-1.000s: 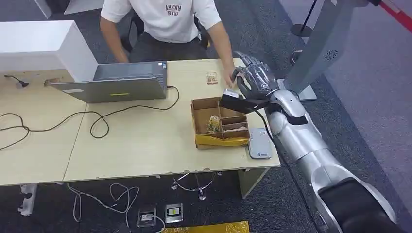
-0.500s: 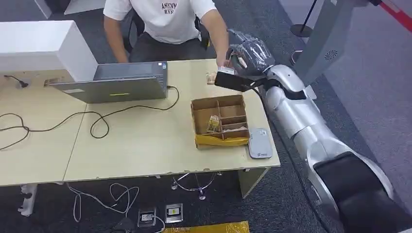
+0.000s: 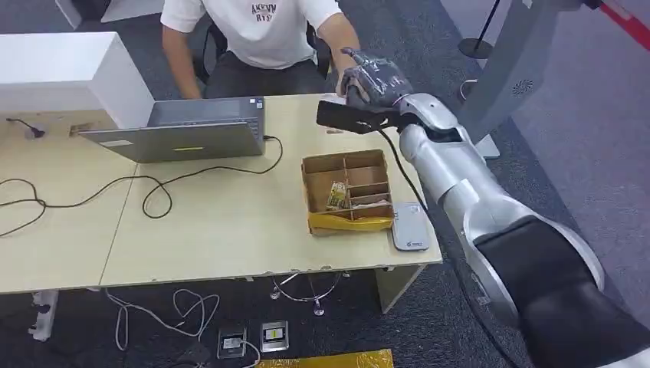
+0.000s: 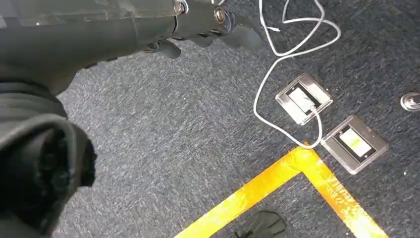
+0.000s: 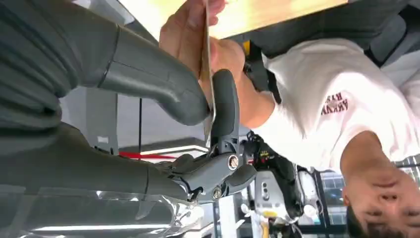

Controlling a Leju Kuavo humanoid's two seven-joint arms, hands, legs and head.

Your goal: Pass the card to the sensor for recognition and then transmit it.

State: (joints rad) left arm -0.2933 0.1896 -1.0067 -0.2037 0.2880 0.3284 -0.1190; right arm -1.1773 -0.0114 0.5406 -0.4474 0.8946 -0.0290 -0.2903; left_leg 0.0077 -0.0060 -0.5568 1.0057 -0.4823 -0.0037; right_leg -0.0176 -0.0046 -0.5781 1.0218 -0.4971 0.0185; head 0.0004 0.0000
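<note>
- Head view shows the right hand (image 3: 373, 80) raised above the far edge of the table (image 3: 230, 230), reaching toward a person (image 3: 260, 31) in a white T-shirt who sits behind it.
- Right wrist view shows the card (image 5: 207, 74) seen edge-on, pinched between the thick grey thumb (image 5: 148, 82) and a darker finger (image 5: 224, 111) of the right hand (image 5: 208, 106).
- The person's hand (image 5: 190, 37) is at the card's other end, fingers against it (whether they grip it, I cannot tell).
- Left wrist view looks down at grey carpet, where the left hand (image 4: 198, 25) hangs with nothing in it; how wide its fingers stand I cannot tell.
- On the table, a compartmented cardboard box (image 3: 347, 192) sits near the right end, with a grey flat sensor (image 3: 409, 226) just beside it at the table's front corner.
- A laptop (image 3: 184, 134) stands further left, its cable (image 3: 153, 192) trailing across the tabletop.
- One more small card (image 3: 332, 126) lies on the table beyond the box (partly hidden by the arm).
</note>
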